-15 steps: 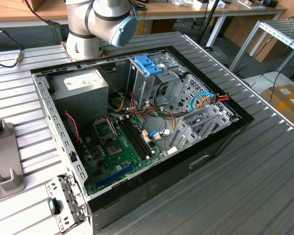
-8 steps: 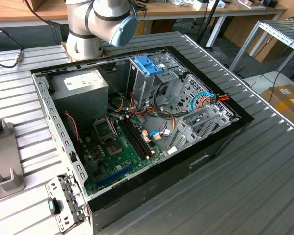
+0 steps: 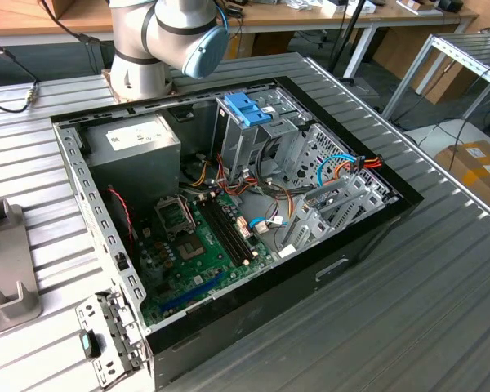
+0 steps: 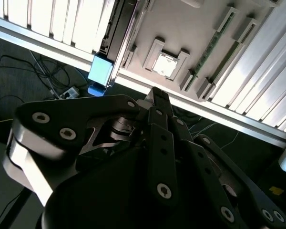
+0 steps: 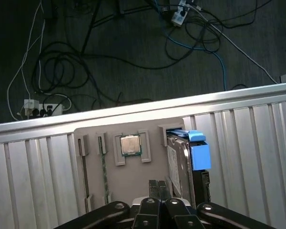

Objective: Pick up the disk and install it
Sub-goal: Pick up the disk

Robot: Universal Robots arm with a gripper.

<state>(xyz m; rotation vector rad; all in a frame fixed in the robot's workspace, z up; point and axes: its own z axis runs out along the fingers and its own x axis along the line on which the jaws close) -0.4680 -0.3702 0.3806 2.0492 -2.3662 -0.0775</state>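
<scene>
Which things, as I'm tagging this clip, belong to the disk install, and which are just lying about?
Job in hand: disk, standing in the grey holder; gripper, nearest it; open computer case with its drive cage.
Lying about: processor chip; memory stick; floor cables; power strip.

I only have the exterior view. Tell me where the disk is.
Observer: In the first wrist view the disk stands on edge in a slot of a grey tray, not yet picked up.
Operator: Report the gripper.
Observer: The gripper hangs over that tray beside the disk, jaws together, holding nothing.
Operator: Name what else sits there.
Observer: A square processor chip lies in its own recess, apart from the disk.
</scene>
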